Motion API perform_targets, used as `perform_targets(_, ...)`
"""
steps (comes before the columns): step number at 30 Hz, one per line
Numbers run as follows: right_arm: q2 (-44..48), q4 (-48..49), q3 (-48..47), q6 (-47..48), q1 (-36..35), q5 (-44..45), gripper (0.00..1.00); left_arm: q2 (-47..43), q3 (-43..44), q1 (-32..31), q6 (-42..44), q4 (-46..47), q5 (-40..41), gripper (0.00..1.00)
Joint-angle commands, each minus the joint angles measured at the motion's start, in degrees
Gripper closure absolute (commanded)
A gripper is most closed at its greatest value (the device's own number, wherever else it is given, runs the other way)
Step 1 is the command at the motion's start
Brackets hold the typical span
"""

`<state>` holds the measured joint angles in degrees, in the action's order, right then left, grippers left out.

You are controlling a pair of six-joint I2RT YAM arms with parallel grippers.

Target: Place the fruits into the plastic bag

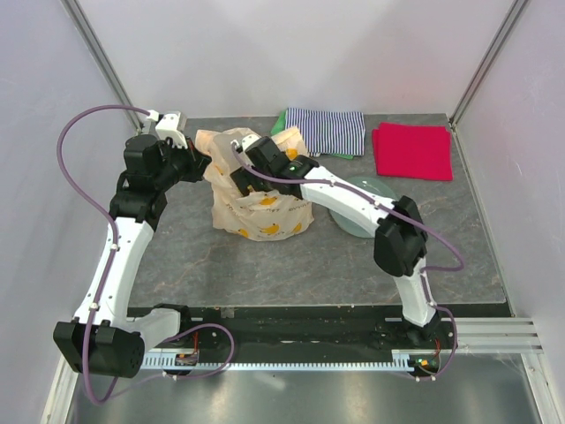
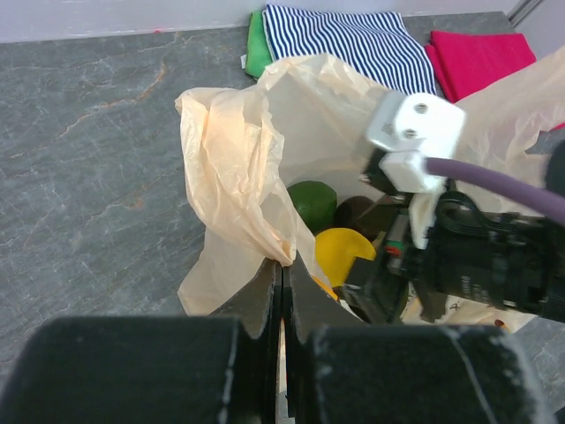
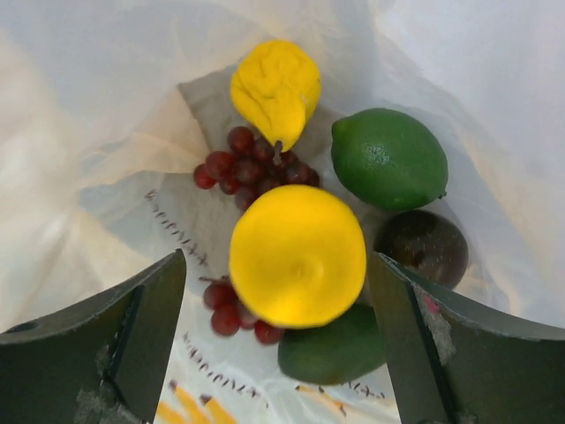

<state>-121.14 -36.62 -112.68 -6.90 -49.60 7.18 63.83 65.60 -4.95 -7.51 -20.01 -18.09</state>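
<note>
We are logging: left end effector pinching the plastic bag rim shut; right end effector gaping wide inside it, hovering over lemon, lime, grapes.

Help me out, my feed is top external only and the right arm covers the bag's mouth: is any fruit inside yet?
Observer: Yes. The right wrist view shows a lemon, pear, lime, grapes and avocado lying inside the plastic bag.
Operator: Is the right gripper holding one?
Observer: No. The right gripper is open, its jaws wide apart on either side of the lemon.
Operator: And the left?
Observer: The left gripper is shut on the bag's rim, pinching it.
</note>
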Motion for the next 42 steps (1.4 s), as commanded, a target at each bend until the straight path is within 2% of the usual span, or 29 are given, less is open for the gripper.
perform_targets(1, 13.19, 14.27, 7.02, -3.12, 0.65, -3.13, 0.1, -1.52, 0.23, 0.2, 1.53, 1.47, 0.07, 0.98)
perform_targets(6, 26.73, 29.72, 16.76, -5.06, 1.0, -6.99, 0.1, -1.61, 0.14, 0.2, 2.15, 1.29, 1.83, 0.98)
perform_targets(9, 34.11, 36.51, 22.31, -5.23, 1.09, -12.7, 0.09, -1.69, 0.14, 0.2, 2.15, 1.29, 1.74, 0.98)
perform_targets(11, 38.85, 38.99, 25.13, -5.32, 1.18, -12.72, 0.09, -1.52, 0.14, 0.2, 2.06, 1.29, 1.56, 0.98)
perform_targets(17, 45.29, 32.06, 26.9, -2.43, 3.46, -0.18, 0.09, -1.52, 0.14, 0.2, 1.88, 1.29, 1.3, 0.99)
perform_targets(21, 45.82, 25.9, 28.48, -2.86, 8.46, 2.49, 0.11, -1.34, 0.14, 0.2, 1.79, 1.38, 1.21, 0.98)
perform_targets(26, 45.3, 25.46, 32.87, -4.97, 13.91, -6.28, 0.12, -1.17, 0.23, 0.2, 1.71, 1.38, 0.86, 0.99)
perform_targets(32, 41.61, 28.61, 33.67, -4.35, 15.32, -14.9, 0.13, -0.47, 0.75, 0.2, 1.09, 1.73, -0.63, 0.98)
perform_targets(33, 40.47, 29.23, 33.67, -4.44, 15.59, -17.44, 0.15, -0.38, 1.19, 0.2, 1.09, 1.64, -0.72, 0.98)
perform_targets(34, 39.94, 30.02, 33.67, -4.36, 15.85, -18.51, 0.24, -0.38, 1.54, 0.2, 1.0, 1.38, -0.81, 0.98)
perform_targets(37, 37.91, 32.84, 32.71, -6.71, 18.13, -25.09, 0.42, -0.11, 4.08, 0.2, 0.83, 0.42, -1.07, 0.98)
perform_targets(40, 37.73, 37.65, 33.05, -9.88, 20.86, -31.85, 0.47, 0.41, 6.81, 0.2, 0.83, -0.9, -1.6, 0.98)
perform_targets(42, 37.82, 38.81, 32.97, -10.59, 21.39, -33.71, 0.56, 0.5, 8.04, 0.2, 0.92, -1.26, -1.34, 0.99)
